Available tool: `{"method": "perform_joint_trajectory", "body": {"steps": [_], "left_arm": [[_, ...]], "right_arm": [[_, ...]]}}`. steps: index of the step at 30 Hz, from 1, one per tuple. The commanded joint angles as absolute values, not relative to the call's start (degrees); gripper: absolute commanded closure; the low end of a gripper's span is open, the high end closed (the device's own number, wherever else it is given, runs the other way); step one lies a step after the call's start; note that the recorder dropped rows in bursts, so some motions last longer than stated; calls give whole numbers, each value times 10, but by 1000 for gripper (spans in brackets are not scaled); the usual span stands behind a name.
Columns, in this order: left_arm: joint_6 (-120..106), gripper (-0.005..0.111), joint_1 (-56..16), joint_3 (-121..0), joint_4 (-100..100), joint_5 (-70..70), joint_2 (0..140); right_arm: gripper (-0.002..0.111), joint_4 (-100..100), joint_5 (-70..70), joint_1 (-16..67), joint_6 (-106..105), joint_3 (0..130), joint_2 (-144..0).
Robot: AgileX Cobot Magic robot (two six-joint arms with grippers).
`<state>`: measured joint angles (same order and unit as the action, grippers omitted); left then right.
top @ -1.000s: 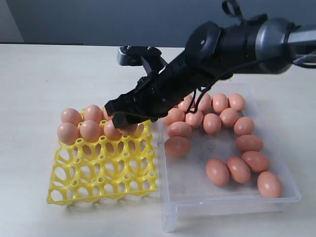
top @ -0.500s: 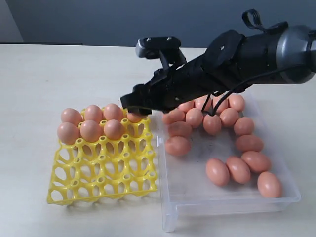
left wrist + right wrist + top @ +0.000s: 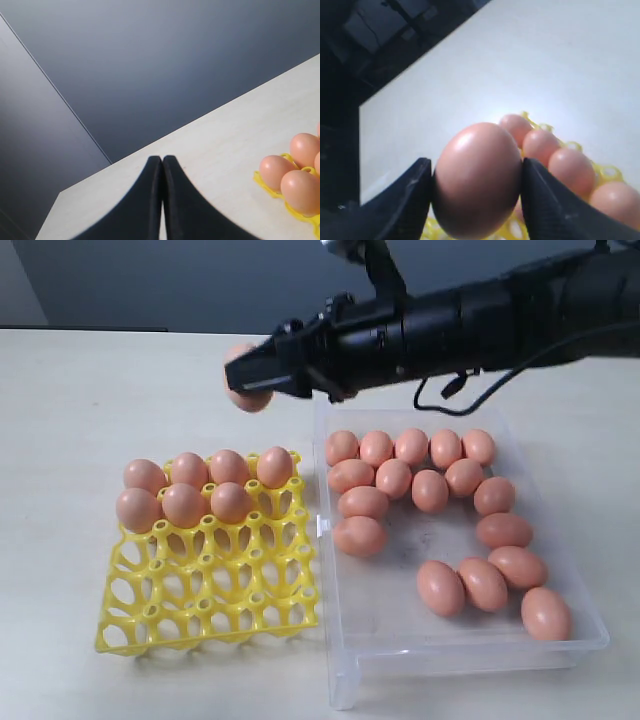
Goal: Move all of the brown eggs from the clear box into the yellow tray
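Observation:
My right gripper [image 3: 246,378] is shut on one brown egg [image 3: 244,396], held in the air above the table beyond the yellow tray [image 3: 210,602]. In the right wrist view the held egg [image 3: 477,180] fills the gap between both black fingers [image 3: 410,195]. The tray holds several brown eggs [image 3: 186,502] in its two far rows; its near rows are bare. Several more brown eggs [image 3: 432,490] lie in the clear box [image 3: 462,652] to the right of the tray. My left gripper [image 3: 162,160] is shut on nothing, high above the table.
The right arm [image 3: 470,315] stretches across the far side of the box, high above it. The light table [image 3: 90,390] spreads around tray and box, with a dark wall behind. The tray and the box almost touch along one side.
The right gripper has risen from the tray's far row and moved up and toward the back. A fourth egg now shows in that far row.

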<state>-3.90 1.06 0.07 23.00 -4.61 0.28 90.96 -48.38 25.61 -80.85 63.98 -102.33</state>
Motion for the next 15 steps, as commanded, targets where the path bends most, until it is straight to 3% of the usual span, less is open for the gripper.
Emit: {"method": "perform_joint_trajectory", "body": {"steps": [1, 15], "left_arm": [[-36, 106, 5, 0, 232, -43, 0], [-36, 106, 5, 0, 232, -43, 0]], "right_arm": [[109, 999, -465, 257, -991, 553, -1046], [109, 999, -381, 287, -1063, 540, -1105]]}}
